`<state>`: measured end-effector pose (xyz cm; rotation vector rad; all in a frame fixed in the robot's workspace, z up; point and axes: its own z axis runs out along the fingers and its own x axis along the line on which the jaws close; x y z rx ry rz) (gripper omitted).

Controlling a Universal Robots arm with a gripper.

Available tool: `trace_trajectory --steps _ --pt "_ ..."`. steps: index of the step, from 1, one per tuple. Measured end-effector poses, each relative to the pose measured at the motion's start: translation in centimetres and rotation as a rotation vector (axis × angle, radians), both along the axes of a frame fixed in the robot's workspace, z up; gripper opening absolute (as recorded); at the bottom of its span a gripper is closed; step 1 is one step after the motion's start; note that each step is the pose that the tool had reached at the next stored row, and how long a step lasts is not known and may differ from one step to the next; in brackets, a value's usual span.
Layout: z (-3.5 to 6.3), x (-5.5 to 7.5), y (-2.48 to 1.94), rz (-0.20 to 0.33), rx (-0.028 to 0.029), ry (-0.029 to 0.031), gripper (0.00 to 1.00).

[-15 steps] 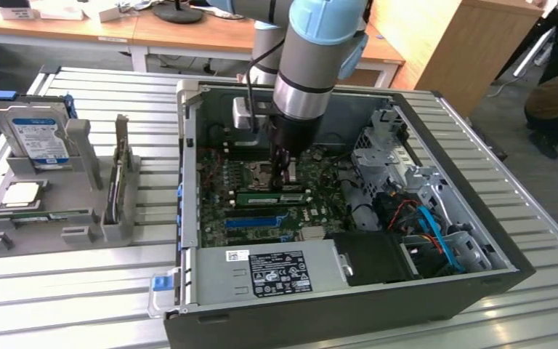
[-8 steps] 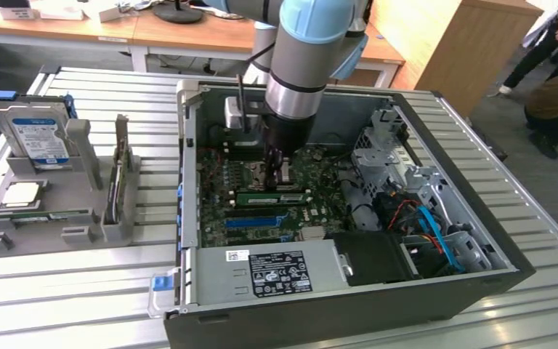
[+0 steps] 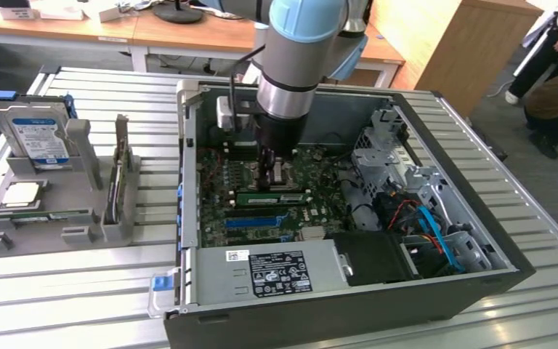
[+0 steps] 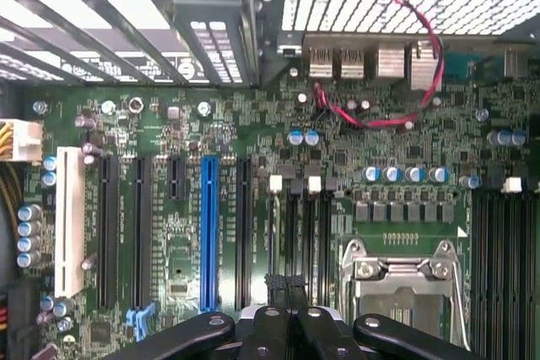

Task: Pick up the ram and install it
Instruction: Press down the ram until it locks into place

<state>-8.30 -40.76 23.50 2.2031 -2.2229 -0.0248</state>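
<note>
My claw (image 4: 288,280) is pinched together, holding nothing, above the motherboard (image 4: 253,208) inside the open computer case (image 3: 473,218). The ram (image 3: 271,196) sits in its slot just beside my claw.

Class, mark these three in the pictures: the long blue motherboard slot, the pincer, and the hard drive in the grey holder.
blue motherboard slot (image 4: 209,233): wrist view, middle of its length.
pincer (image 4: 287,280): wrist view, where its shut fingertips meet.
hard drive (image 3: 37,139): exterior view, on its label.
</note>
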Motion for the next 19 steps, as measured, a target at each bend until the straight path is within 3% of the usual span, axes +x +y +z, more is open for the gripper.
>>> trace_trajectory --steps 14,19 --pt "0.0 -0.37 0.0 0.0 -0.0003 -0.0003 0.11" --pt "0.0 -0.37 -0.23 0.0 -0.0003 -0.0003 0.11"
